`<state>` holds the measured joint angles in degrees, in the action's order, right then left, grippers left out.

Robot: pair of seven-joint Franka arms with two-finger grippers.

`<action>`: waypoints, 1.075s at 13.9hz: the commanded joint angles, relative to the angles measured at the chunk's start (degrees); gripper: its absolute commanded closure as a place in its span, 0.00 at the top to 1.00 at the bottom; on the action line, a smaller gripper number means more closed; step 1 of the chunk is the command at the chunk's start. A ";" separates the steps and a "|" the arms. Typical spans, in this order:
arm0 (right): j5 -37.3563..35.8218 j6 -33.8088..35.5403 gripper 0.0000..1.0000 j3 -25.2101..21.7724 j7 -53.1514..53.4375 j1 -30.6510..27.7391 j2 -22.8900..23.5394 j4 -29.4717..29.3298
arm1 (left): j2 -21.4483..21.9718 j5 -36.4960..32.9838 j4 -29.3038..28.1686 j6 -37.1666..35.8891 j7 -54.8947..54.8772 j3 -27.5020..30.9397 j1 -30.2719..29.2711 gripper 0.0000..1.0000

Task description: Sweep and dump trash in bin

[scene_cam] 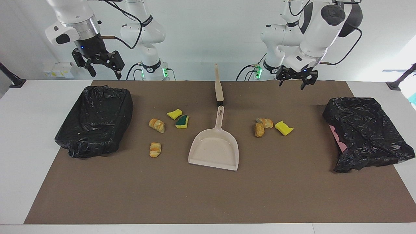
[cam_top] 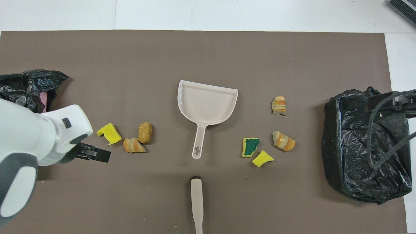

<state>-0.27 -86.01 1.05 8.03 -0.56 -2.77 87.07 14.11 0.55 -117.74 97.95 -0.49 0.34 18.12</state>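
- Left end effector: raised, upper right of centre in the facing view, over the brown mat near the robots' edge; fingers spread wide, holding nothing.
- Right end effector: raised at the upper left of the facing view, above the black-bagged bin; fingers spread wide, holding nothing.
- Trash, 7 scraps on the mat in 2 groups flanking the dustpan.
- Left of the dustpan in the facing view, 4 scraps: yellow sponge, green-faced sponge, 2 bread chunks.
- Right of the dustpan, 3 scraps: 2 touching bread chunks, yellow sponge.
- Second black-bagged bin: right edge of the frame, on the counter.
- Brush: top centre, just above the dustpan handle.
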 commanded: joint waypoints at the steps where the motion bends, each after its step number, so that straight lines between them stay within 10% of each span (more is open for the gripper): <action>1: 0.71 -1.09 1.00 0.18 -1.43 -0.94 -0.66 1.00 | 4.26 1.02 -7.05 4.61 4.07 1.06 6.03 1.00; 9: 0.54 -1.26 1.00 1.06 0.57 -1.38 -0.75 1.88 | 4.44 1.20 -19.18 18.49 30.78 1.06 27.90 1.00; 15: 0.54 -11.62 1.00 1.59 18.31 9.33 2.23 5.92 | 2.42 1.38 -26.65 29.57 50.40 1.06 42.94 1.00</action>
<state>-0.27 -94.12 2.65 20.98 6.14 -1.49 91.31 15.71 1.58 -141.57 124.82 47.13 0.15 57.77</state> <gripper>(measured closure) 0.000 0.000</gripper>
